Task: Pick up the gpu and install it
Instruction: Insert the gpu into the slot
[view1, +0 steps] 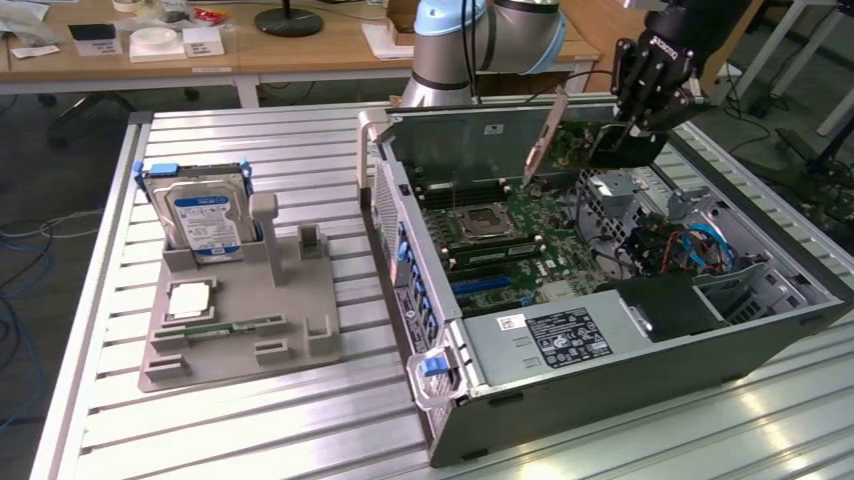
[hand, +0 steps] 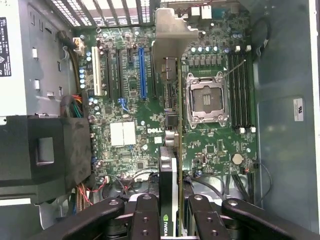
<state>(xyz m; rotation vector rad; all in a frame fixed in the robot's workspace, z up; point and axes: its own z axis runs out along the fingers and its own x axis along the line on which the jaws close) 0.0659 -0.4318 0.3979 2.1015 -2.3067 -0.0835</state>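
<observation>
Gripper (view1: 643, 118): closed on the gpu, pinching its upper edge between the fingers (hand: 145, 217), high over the open computer case (view1: 747, 345).
Gpu (view1: 577, 140): hangs edge-down and tilted in the jaws, silver bracket (view1: 541, 140) toward the case's rear wall, clear of everything below.
Motherboard (hand: 125, 135): lies directly beneath; the long blue slot (hand: 141, 72) sits just beside the card's line, on the side away from the processor socket (hand: 205, 97).
Alignment: the card looks offset from that slot, though edge-on I cannot be sure.
Doing it well: I'd judge the card needs levelling, squaring to the slot, and the bracket matched to the rear opening.
Beyond: hard drive (view1: 200, 220) upright in a grey holder (view1: 240, 345), well apart.
</observation>
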